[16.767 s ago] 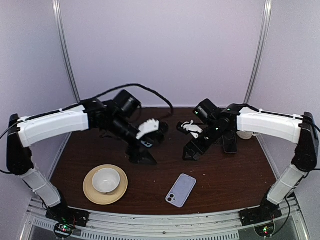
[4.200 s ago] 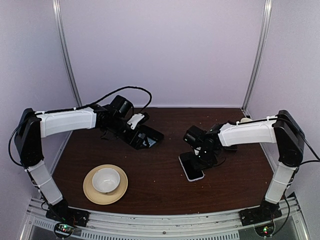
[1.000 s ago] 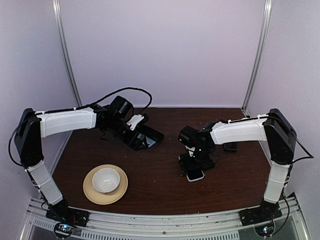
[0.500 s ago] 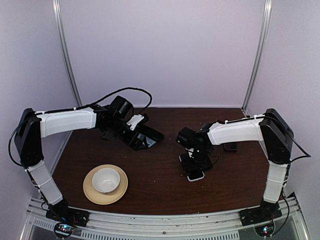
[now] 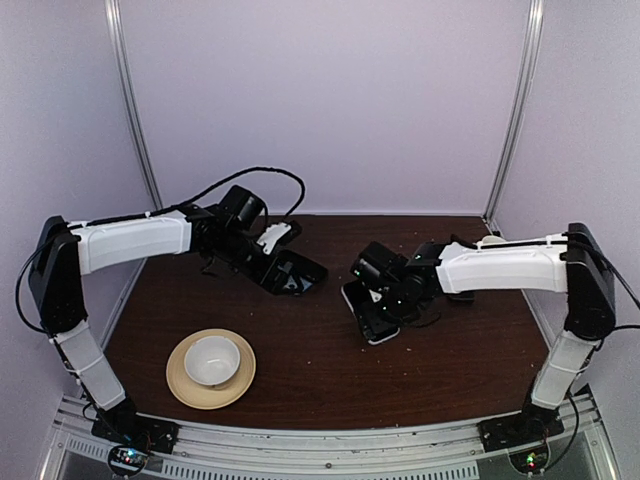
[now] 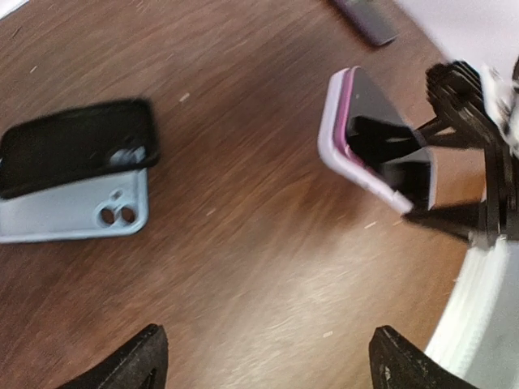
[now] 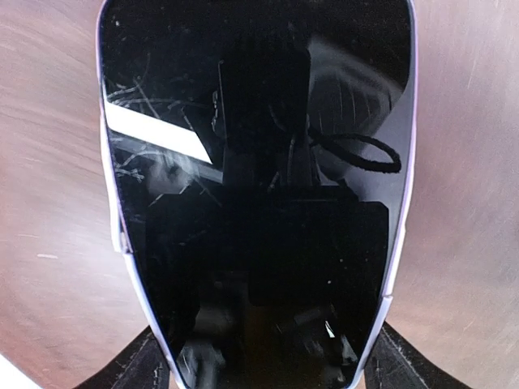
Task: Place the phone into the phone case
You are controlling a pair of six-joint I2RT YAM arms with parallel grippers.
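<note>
Cut off by the left wrist view's top edge, the plain all-black slab phone [image 6: 366, 18] lies on the brown wooden table [image 5: 300, 370], at 3 o'clock from the right claw [image 7: 265, 358] as seen from above. That claw pinches a lilac-rimmed glossy phone [image 7: 255, 162], now lifted and tilted, where half a second ago it rested on the table. The left claw [image 6: 272, 365] is spread, with the black-and-light-blue thin phone case [image 6: 77, 154] at its 10 o'clock.

At the front left of the worktop [image 5: 300, 380], a bowl [image 5: 211, 358] is set on a plate [image 5: 178, 388]. The phone case [image 6: 77, 150] is laid behind, left of centre. A second phone [image 5: 372, 325] is held right of centre, with the phone [image 6: 369, 18] to its right.
</note>
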